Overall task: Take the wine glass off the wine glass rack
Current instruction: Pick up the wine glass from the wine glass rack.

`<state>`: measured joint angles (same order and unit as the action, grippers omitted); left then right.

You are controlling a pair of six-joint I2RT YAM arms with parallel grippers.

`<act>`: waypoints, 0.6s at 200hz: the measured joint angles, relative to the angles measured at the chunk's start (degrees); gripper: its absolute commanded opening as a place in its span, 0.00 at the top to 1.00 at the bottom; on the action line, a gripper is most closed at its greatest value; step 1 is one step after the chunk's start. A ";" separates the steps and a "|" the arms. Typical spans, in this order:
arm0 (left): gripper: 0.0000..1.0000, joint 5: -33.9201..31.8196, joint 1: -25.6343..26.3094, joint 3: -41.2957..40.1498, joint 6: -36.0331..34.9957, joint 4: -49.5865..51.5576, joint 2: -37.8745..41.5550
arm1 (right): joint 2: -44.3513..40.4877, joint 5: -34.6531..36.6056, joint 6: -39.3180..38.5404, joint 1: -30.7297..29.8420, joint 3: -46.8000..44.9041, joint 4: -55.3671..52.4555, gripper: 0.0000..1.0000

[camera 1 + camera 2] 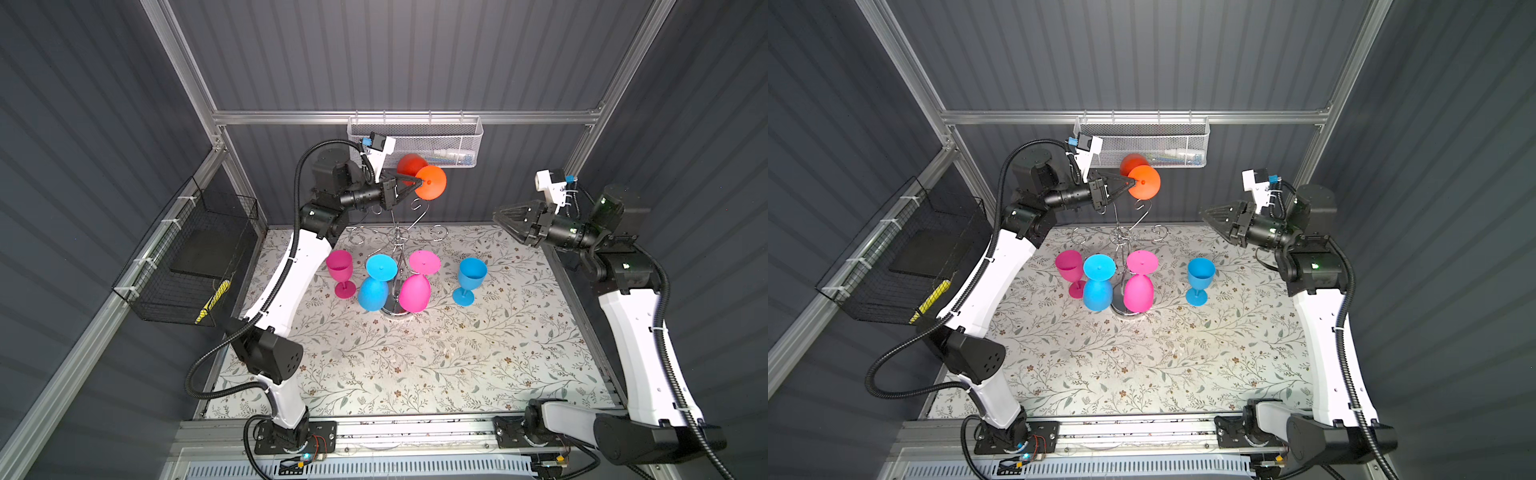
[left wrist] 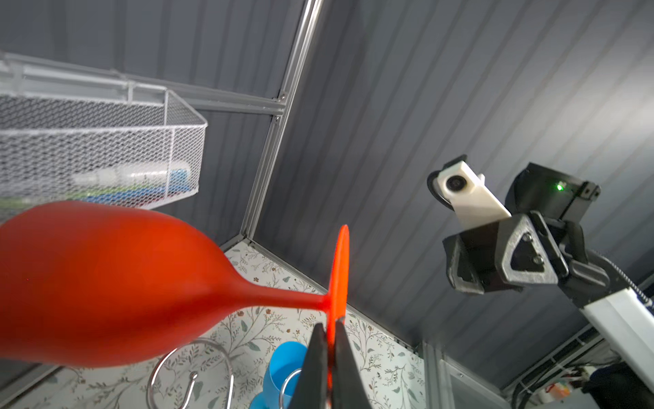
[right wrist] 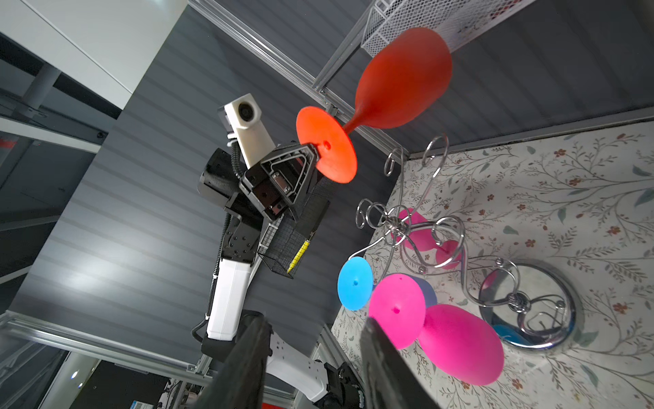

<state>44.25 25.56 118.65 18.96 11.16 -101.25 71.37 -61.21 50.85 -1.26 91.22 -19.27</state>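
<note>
Closest to the left wrist camera, the left gripper (image 2: 329, 324) has its two black fingers (image 2: 313, 361) pinched on the rim of the flat foot of the orange glass (image 2: 106, 279). The jaws are closed down to the thickness of that disc. The glass is in the air, on its side. Its bowl points toward a white mesh basket (image 2: 106, 141) that hangs on the back rail. A white pen-like thing (image 2: 131, 175) lies in that basket, and any print on it is too blurred to read.

In both top views the rack (image 1: 399, 237), chrome wire on a round mirror base, stands toward the back of the floral table (image 1: 415, 374). The orange glass is off the rack, above and behind its top scrolls, touching none of them.

Two glasses hang upside down by their feet from the rack's lower arms: a hanging blue glass (image 1: 373, 293) and a hanging pink glass (image 1: 414, 294). A standing pink glass (image 1: 340, 270) is upright on the table just beside the rack, on the left arm's side. A standing blue glass (image 1: 471, 276) is upright farther off, on the right arm's side.

The right gripper (image 1: 505, 226) hovers well apart from the rack, pointing toward it. Its jaws are spread about halfway with nothing between them.

A black wire basket (image 1: 187, 266) on the left wall holds a yellow thing (image 1: 214, 297).
</note>
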 measured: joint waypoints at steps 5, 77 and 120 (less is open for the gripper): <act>1.00 -0.35 0.37 -0.52 -1.11 0.09 0.96 | 0.24 -0.13 0.31 -0.24 0.44 0.52 0.54; 1.00 -7.69 10.21 -9.97 -22.27 1.31 13.62 | 1.40 -0.79 2.29 -4.15 2.27 2.75 0.55; 1.00 -14.86 18.29 -12.90 -34.21 8.44 15.54 | 1.07 -2.12 1.49 -5.29 1.44 1.99 0.55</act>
<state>29.39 43.86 105.75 -15.25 19.59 -85.71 72.44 -63.33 52.34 -6.55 92.66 -17.28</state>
